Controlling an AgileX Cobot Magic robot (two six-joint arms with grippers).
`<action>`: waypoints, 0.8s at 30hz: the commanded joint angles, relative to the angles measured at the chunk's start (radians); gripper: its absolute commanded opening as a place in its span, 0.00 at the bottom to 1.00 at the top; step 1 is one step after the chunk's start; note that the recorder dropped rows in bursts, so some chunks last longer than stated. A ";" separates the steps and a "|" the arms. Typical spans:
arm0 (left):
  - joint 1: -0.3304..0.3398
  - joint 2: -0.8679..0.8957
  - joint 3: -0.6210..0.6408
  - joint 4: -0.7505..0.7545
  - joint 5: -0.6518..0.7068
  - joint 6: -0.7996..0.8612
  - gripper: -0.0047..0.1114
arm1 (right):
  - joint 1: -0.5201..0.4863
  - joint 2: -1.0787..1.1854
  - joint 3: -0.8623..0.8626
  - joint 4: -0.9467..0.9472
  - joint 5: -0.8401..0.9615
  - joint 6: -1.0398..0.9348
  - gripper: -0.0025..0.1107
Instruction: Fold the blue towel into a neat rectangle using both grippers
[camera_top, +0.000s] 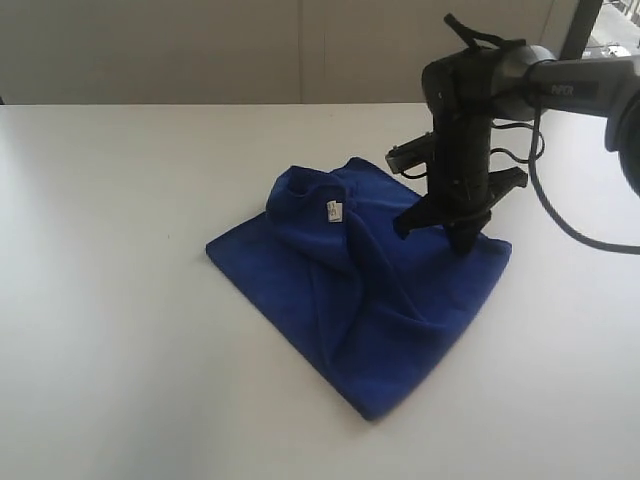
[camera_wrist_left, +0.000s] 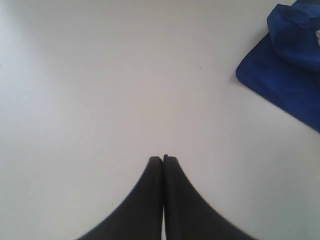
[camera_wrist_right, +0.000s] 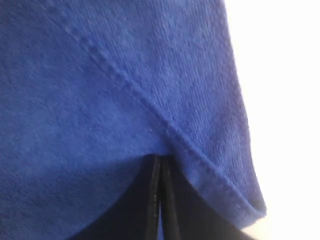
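The blue towel (camera_top: 360, 300) lies rumpled on the white table (camera_top: 100, 280), with a bunched fold at its far side and a white tag (camera_top: 334, 211) showing on that fold. My right gripper (camera_top: 455, 235) points down onto the towel's far right corner. In the right wrist view its jaws are pressed together, and the tips of the right gripper (camera_wrist_right: 160, 157) are in plain view at the towel's surface beside a stitched hem (camera_wrist_right: 200, 160). The left gripper (camera_wrist_left: 163, 159) is shut with nothing in it, over bare table. Its arm is out of the exterior view. A towel corner (camera_wrist_left: 290, 65) lies some way off from it.
The right arm (camera_top: 560, 85) and its looping black cable (camera_top: 570, 225) reach in from the far right, above the table. A pale wall stands behind the table's far edge (camera_top: 200, 104).
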 joint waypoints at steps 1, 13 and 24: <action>0.001 -0.005 0.004 -0.004 0.011 0.002 0.04 | -0.003 0.002 0.000 -0.033 0.038 0.026 0.02; 0.001 -0.005 0.004 -0.004 0.011 0.002 0.04 | -0.001 -0.170 0.000 0.197 0.031 -0.177 0.02; 0.001 -0.005 0.004 -0.004 0.011 0.002 0.04 | 0.231 -0.141 0.000 0.428 -0.121 -0.401 0.02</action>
